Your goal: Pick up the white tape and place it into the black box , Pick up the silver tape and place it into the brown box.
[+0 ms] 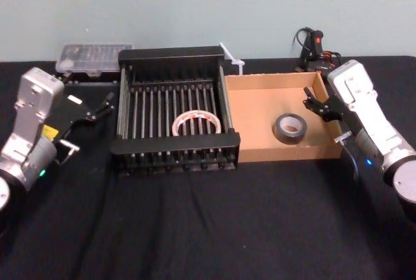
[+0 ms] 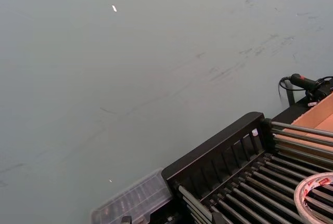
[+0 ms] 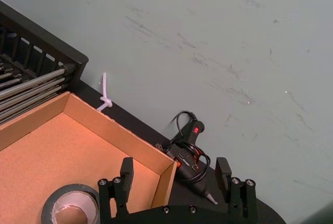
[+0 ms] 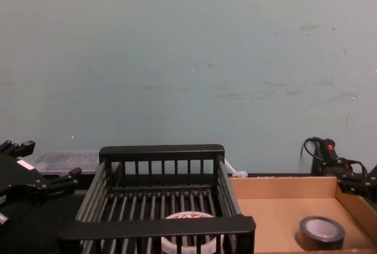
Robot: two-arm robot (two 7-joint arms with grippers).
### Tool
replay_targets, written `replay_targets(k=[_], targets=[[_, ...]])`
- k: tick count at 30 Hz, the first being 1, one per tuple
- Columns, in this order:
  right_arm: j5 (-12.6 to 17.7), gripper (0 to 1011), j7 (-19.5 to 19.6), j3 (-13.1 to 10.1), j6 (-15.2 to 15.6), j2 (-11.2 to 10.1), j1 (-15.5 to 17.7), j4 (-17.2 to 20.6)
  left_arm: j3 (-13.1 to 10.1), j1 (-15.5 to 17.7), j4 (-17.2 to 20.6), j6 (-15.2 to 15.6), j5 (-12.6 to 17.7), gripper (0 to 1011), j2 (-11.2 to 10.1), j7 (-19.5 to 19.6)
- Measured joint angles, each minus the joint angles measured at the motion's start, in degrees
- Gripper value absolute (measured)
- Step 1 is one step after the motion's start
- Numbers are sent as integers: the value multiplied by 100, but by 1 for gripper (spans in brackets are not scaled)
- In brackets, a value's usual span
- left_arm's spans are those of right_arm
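white tape [image 1: 197, 124] flat in black box [image 1: 175, 54] | silver tape [image 1: 290, 128] flat in brown box [image 1: 250, 117] | left gripper [image 1: 102, 106] beside box, spread, empty | right gripper [image 1: 311, 103] over brown box's right wall, spread, empty | right wrist view: glue gun [image 3: 188, 154] behind the tray

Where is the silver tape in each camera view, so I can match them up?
Head view: silver tape lies flat in the brown box, right of centre.
Chest view: lower right corner, inside the box.
Right wrist view: bottom left, on the box floor.
Left wrist view: not in this picture.
Shared landmark: the black box.
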State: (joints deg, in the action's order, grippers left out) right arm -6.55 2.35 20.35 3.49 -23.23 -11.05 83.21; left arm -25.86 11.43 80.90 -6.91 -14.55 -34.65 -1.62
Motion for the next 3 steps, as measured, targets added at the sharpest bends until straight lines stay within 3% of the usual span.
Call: replay_targets(k=[3], targets=[[0, 1002, 0, 0, 0, 0, 0, 0, 0, 0, 0, 0, 0, 1001, 0, 0]])
